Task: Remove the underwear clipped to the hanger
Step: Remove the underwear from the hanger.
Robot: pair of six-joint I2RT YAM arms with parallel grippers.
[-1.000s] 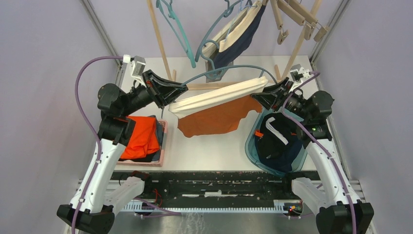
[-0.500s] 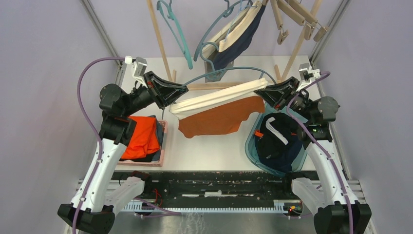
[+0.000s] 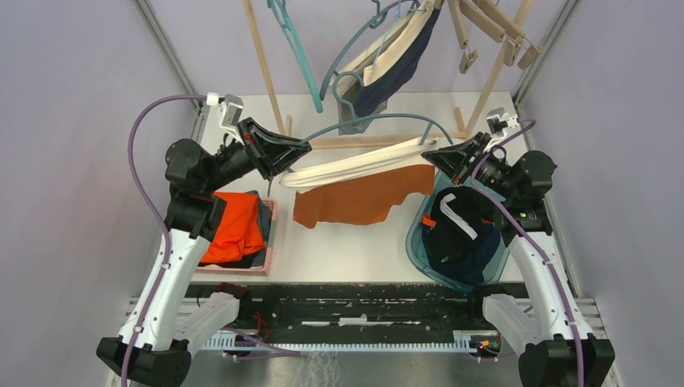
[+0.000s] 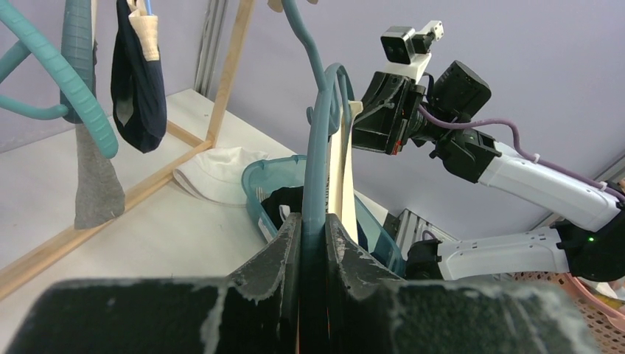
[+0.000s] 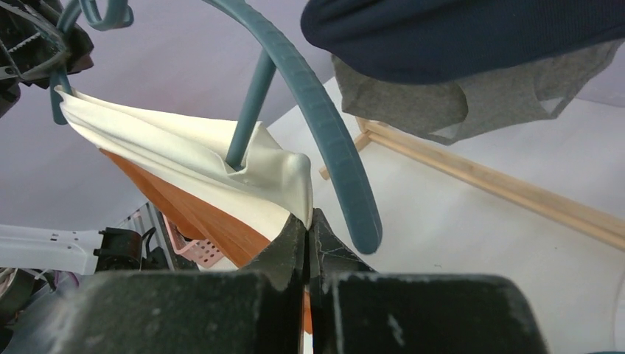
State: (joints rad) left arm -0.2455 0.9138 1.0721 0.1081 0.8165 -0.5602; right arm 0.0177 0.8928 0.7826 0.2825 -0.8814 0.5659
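Note:
A blue-grey hanger (image 3: 379, 114) arcs between my two arms. Orange underwear (image 3: 355, 197) with a cream waistband (image 3: 355, 165) hangs from it, stretched across the gap. My left gripper (image 3: 305, 147) is shut on the hanger's left end; in the left wrist view the hanger bar (image 4: 317, 147) runs up from between the gripper (image 4: 313, 219) jaws. My right gripper (image 3: 427, 156) is shut on the right end of the waistband; in the right wrist view the gripper (image 5: 308, 215) pinches the cream cloth (image 5: 191, 147) beside the hanger's curved end (image 5: 324, 125). More underwear, navy and cream (image 3: 395, 48), hangs on another hanger behind.
A blue bin (image 3: 415, 242) holding dark garments sits under my right arm. A pink tray (image 3: 271, 242) with a bright orange cloth (image 3: 234, 226) lies at the left. A wooden rack (image 3: 266, 72) with wooden clips (image 3: 484, 24) stands behind. Grey cloth (image 4: 92, 177) hangs near it.
My right gripper has closed on the waistband's right end and dropped slightly, pulling the cream band into a thinner, tauter strip. The left gripper has kept its hold on the hanger.

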